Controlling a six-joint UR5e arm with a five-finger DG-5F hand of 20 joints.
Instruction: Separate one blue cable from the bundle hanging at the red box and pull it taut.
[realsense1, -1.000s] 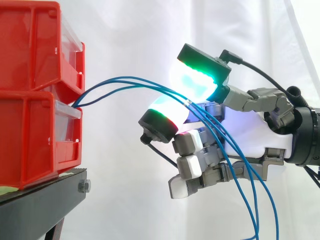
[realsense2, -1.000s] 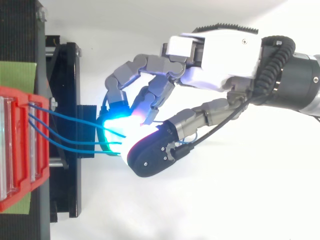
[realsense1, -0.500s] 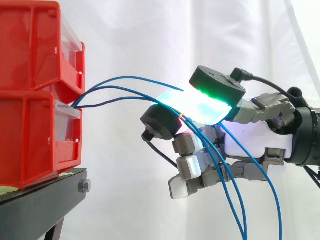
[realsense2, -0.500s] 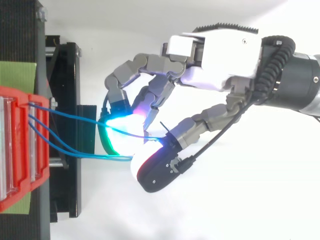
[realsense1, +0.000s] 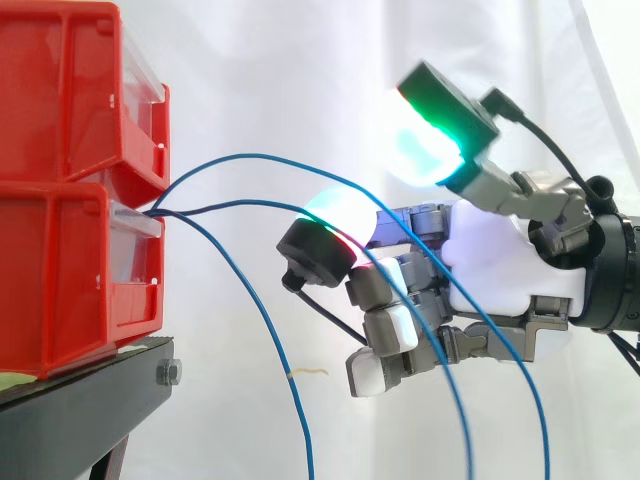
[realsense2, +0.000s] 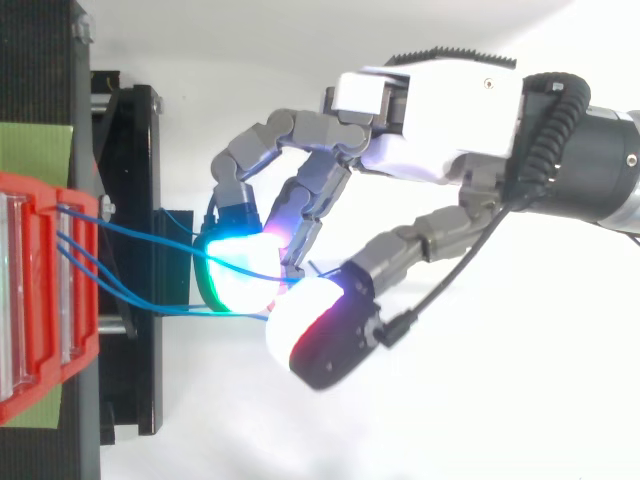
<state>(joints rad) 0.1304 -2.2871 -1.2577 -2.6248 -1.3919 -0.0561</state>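
White curtain (realsense1: 280, 60) — red bins (realsense1: 60, 200) on black stand (realsense1: 90, 390) — blue cables (realsense1: 250, 156) across hand (realsense1: 500, 270)

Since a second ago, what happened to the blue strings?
The hand opened: its upper glowing fingertip swung up. One thin blue cable slipped free and hangs beside the red plastic bins. The other two blue cables still drape across the hand; the bins stayed put.

The robot hand (realsense1: 500, 270) reaches in level from the right, its green-glowing thumb lifted apart from the loosely bent fingers (realsense1: 385, 330) below.
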